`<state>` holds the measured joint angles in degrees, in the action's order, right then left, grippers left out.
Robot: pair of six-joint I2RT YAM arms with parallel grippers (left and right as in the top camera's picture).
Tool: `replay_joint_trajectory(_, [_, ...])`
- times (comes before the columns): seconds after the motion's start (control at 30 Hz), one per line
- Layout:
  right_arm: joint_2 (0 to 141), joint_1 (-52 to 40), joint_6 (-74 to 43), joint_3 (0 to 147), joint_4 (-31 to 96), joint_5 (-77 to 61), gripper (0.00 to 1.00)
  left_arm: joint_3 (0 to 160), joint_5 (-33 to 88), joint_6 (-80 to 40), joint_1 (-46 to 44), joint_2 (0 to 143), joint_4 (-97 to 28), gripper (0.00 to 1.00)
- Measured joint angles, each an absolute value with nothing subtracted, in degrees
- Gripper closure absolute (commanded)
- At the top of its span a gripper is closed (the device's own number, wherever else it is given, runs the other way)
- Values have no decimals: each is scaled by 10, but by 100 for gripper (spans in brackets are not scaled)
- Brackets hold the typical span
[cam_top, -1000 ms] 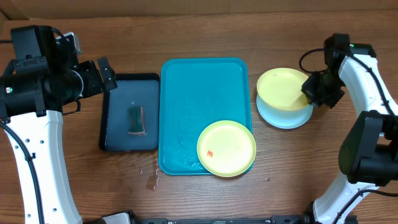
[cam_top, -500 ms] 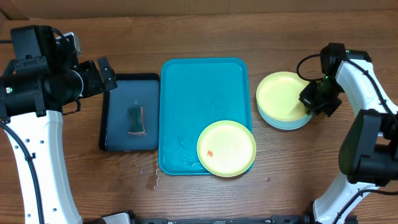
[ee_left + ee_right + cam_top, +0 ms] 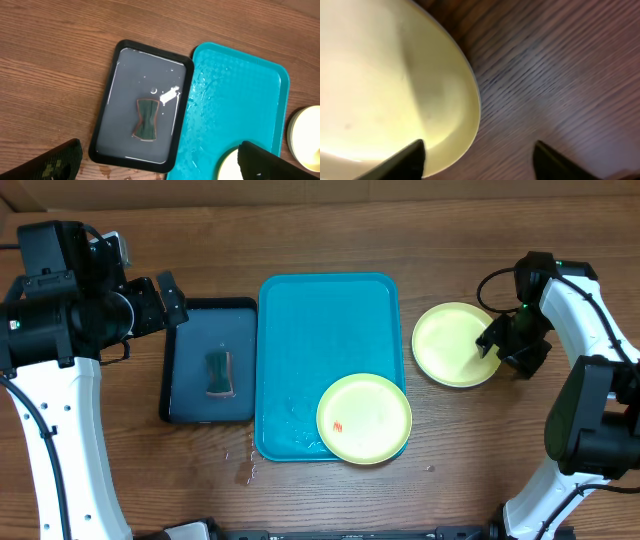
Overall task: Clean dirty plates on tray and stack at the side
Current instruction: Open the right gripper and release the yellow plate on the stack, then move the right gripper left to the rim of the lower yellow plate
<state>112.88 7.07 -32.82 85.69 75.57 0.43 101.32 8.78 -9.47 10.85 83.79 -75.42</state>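
Right hand open, gripping nothing, at the right rim of a yellow-green plate lying stacked on a light-blue plate. In the wrist view, one fingertip over the plate's edge, the other over bare wood beside it. Further left, the turquoise tray, with a second yellow-green plate, red-smeared, on its near right corner. Just beside that, a dark tray holding a sponge. Farthest off, left hand, spread wide and empty, well apart from both plates.
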Motion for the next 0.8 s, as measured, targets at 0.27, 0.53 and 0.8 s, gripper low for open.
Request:
replay_joint_trajectory(0.27, [1129, 50, -274, 857, 797, -55, 12, 1013, 88, -95, 109, 838, -754, 0])
replay_joint_trajectory(0.53, [1129, -41, -224, 857, 851, -94, 12, 1013, 88, -95, 109, 838, -754, 0])
replay_joint_trajectory(0.8, [1129, -119, -203, 855, 868, -101, 12, 1013, 88, -95, 109, 838, -754, 0])
